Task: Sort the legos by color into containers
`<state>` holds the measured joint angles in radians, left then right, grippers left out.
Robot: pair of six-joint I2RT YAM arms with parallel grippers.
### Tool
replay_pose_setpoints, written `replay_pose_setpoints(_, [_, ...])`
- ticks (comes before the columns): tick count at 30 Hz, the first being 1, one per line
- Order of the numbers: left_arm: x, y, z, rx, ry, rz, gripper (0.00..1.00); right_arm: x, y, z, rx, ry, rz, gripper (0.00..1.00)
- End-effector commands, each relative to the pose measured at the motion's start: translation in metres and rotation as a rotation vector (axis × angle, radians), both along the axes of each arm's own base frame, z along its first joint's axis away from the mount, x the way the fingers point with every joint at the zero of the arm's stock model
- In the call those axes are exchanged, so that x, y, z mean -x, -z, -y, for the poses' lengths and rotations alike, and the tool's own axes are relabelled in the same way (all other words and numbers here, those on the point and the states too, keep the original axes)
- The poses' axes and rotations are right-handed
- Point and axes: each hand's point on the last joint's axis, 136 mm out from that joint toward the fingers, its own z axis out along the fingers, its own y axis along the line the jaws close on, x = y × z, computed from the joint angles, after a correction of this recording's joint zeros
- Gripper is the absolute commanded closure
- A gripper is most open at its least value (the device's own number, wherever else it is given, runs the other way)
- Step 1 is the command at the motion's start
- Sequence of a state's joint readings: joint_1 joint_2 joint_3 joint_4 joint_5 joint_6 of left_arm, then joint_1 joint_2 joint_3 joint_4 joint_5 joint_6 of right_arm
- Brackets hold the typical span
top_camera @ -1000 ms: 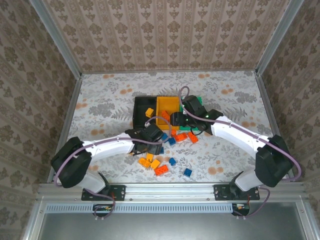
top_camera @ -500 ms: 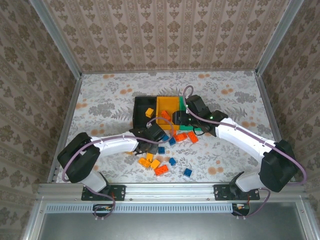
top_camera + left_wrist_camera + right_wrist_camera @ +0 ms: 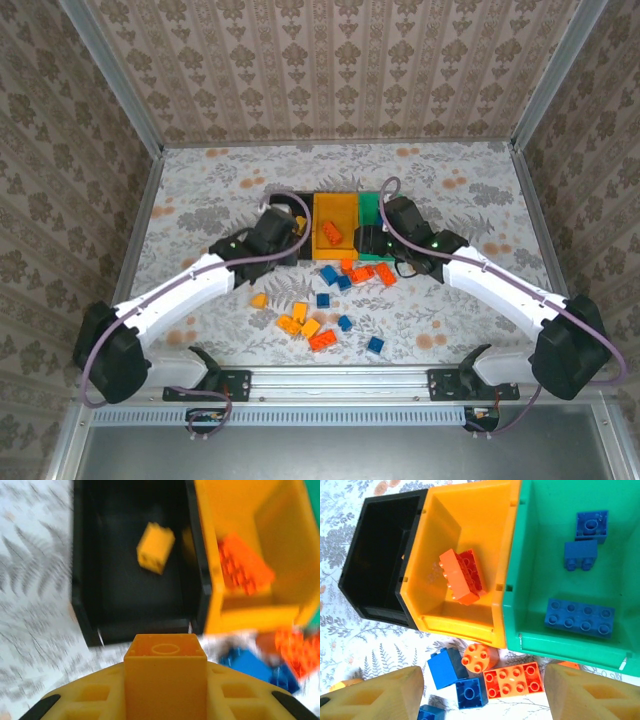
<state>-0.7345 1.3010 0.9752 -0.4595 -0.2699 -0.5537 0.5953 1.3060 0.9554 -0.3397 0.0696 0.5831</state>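
Held yellow brick (image 3: 165,672): pinched between the closed fingers of the left gripper (image 3: 272,232), hanging just above the near wall of the black bin (image 3: 82,580), not yet clearly over its floor. Released here, could clip that wall and tumble back onto the table (image 3: 200,200). Could also skip over the far-side wall into the yellow-orange bin (image 3: 280,540) joined to the right of the black bin, landing beside a red-orange brick (image 3: 245,570) and mixing the colours. Needs carrying a little deeper over the black bin before letting go.

Looks small and squarish, of hard glossy plastic, with the hollow end and its moulded ring turned toward the wrist camera. Gripped on two smooth faces, so probably prone to twisting or slipping.

On the floor of the black bin, a second yellow brick (image 3: 155,547), lying tilted. Two bins to the right of the black bin, the green bin (image 3: 530,555) with three blue bricks (image 3: 579,617). In front of the black bin and to its right, loose bricks (image 3: 340,275) in blue, red-orange and yellow, unsorted.

Right gripper (image 3: 482,697): jaws spread wide with nothing between, hovering near the front of the row, right of the black bin. Close company for the left arm; risk of a bump if both move inward.
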Motion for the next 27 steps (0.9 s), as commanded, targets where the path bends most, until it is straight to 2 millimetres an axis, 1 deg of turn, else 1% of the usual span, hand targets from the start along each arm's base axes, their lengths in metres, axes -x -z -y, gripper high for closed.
replay_pose_setpoints(1, [-0.04, -0.003, -0.009, -0.004, -0.057, 0.026, 0.69, 0.001, 0.0, 0.009, -0.012, 0.042, 0.008, 0.33])
replay_pose_setpoints(5, [-0.084, 0.004, -0.01, -0.013, -0.105, 0.01, 0.7, 0.005, 0.001, 0.016, -0.008, 0.057, 0.003, 0.33])
replay_pose_setpoints(7, [-0.097, 0.01, -0.005, -0.007, -0.102, -0.007, 0.7, 0.008, 0.001, 0.02, -0.006, 0.062, 0.005, 0.33])
replay_pose_setpoints(10, [-0.109, 0.02, 0.004, -0.018, -0.082, -0.029, 0.66, 0.01, 0.001, 0.025, -0.01, 0.072, 0.006, 0.33])
replay_pose_setpoints(13, [-0.114, 0.029, 0.011, -0.022, -0.068, -0.055, 0.58, 0.012, 0.0, 0.028, -0.014, 0.08, 0.007, 0.33])
replay_pose_setpoints(15, [-0.114, 0.03, 0.016, -0.015, -0.059, -0.062, 0.53, 0.013, 0.0, 0.03, -0.02, 0.083, 0.009, 0.33])
replay_pose_setpoints(16, [-0.113, 0.03, 0.017, -0.013, -0.055, -0.063, 0.49, 0.013, 0.0, 0.03, -0.022, 0.084, 0.01, 0.33])
replay_pose_setpoints(20, [-0.105, 0.019, 0.026, -0.009, -0.026, -0.048, 0.36, 0.012, -0.003, 0.031, -0.031, 0.086, 0.012, 0.32])
replay_pose_setpoints(21, [-0.102, 0.016, 0.028, -0.007, -0.019, -0.044, 0.34, 0.011, -0.003, 0.031, -0.033, 0.086, 0.011, 0.32])
replay_pose_setpoints(24, [-0.084, 0.002, 0.034, 0.016, 0.009, -0.025, 0.22, 0.012, -0.002, 0.031, -0.04, 0.079, 0.006, 0.31])
replay_pose_setpoints(27, [-0.059, -0.007, 0.033, 0.04, 0.031, -0.022, 0.12, 0.013, -0.001, 0.03, -0.042, 0.074, 0.001, 0.3])
